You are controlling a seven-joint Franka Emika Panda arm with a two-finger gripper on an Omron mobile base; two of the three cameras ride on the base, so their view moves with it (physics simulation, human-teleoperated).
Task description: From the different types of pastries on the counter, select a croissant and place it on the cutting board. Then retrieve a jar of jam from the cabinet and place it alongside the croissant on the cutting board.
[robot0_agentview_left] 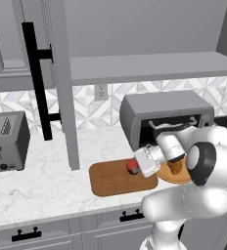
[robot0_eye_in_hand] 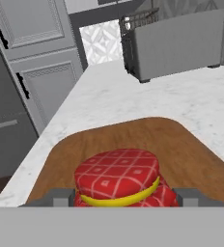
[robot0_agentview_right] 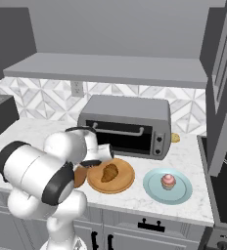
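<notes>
croissant: 1 | jar of jam: 1 | cutting board: 1 | toaster: 1 | cupcake: 1

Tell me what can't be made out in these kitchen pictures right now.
- Whether the jar rests on the board or hangs just above: hand view, bottom edge cuts off its base.
- Pincer grip: hand view, fingertips barely show beside the jar.
- Board in right base view: arm covers it.
- Croissant in left base view: partly behind the arm.
</notes>
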